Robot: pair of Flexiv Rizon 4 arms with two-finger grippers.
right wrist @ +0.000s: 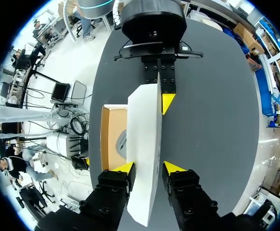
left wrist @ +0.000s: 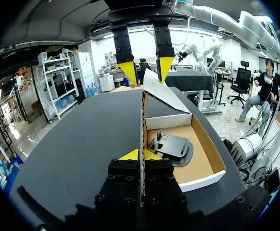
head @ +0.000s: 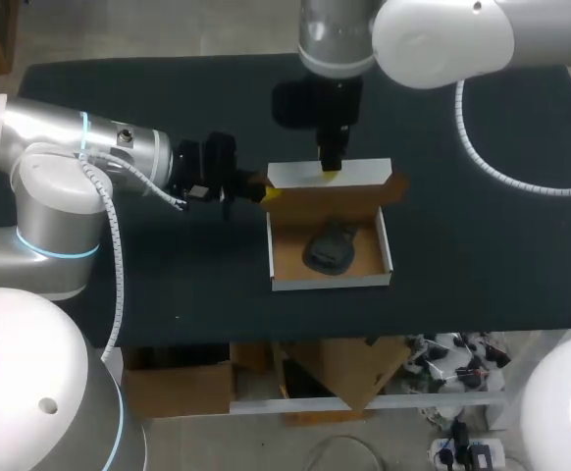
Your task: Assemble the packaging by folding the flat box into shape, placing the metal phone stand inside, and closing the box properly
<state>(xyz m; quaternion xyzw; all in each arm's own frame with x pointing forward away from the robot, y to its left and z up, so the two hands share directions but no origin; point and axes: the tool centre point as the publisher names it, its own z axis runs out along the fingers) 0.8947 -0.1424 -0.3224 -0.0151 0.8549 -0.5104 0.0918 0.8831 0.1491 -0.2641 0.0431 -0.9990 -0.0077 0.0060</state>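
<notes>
The box (head: 330,282), white outside and brown inside, lies open at the table's middle, with the dark metal phone stand (head: 330,247) inside it. Its white lid (head: 330,174) stands upright at the back. My right gripper (head: 330,169) comes down over the lid's top edge. In the right wrist view that lid (right wrist: 145,134) passes between the right gripper's (right wrist: 148,168) spread fingers, which do not clamp it. My left gripper (left wrist: 141,155) is shut on the box's left side flap (left wrist: 142,120), holding it upright, and the stand (left wrist: 171,147) lies beside it.
The black table (head: 482,245) has bare cloth around the box on every side. The box's right side flap (head: 395,184) splays outward. My right arm's white coiled cable (head: 482,147) hangs over the back right.
</notes>
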